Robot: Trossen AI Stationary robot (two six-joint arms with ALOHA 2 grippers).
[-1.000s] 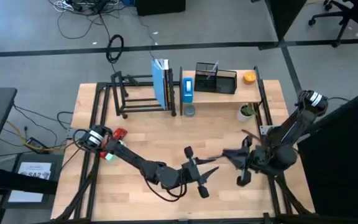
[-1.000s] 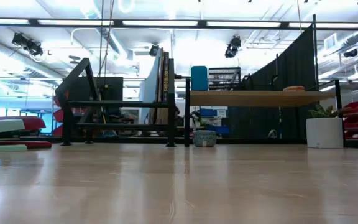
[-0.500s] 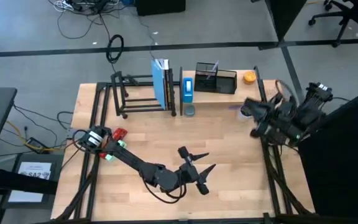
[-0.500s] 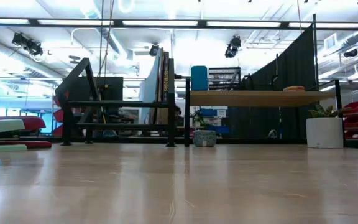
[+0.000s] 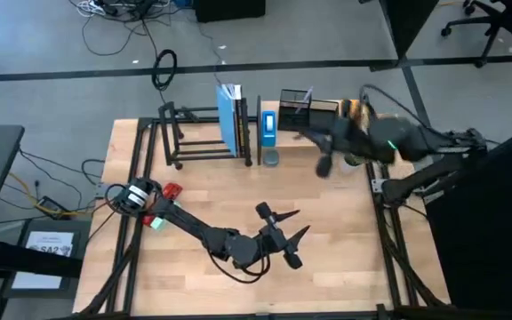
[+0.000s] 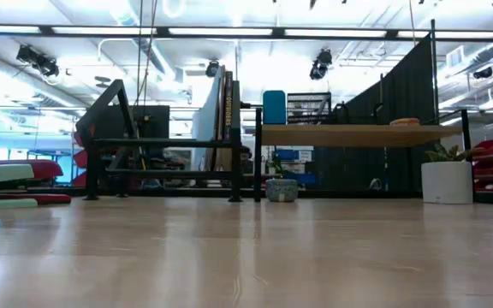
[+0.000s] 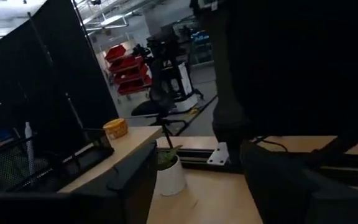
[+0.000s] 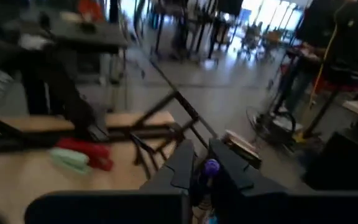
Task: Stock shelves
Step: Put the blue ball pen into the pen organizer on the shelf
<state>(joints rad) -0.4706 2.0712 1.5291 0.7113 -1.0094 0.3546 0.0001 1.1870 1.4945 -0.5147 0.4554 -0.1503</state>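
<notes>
Shelves [image 5: 295, 139]: table's far edge.
Right gripper [image 8: 201, 173]: I'm grasping a purple pen [image 8: 211, 166], likely light and slippery; best held mid-barrel.
Left gripper [image 5: 284, 238]: released, near front edge.

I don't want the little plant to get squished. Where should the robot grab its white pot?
Probably by the white pot itself, pinching its two plain sides below the leaves. It stands upright and the leaves stick out the top, so coming straight down would likely crush them. Come in level from the open table side, away from the wood shelf.
</notes>
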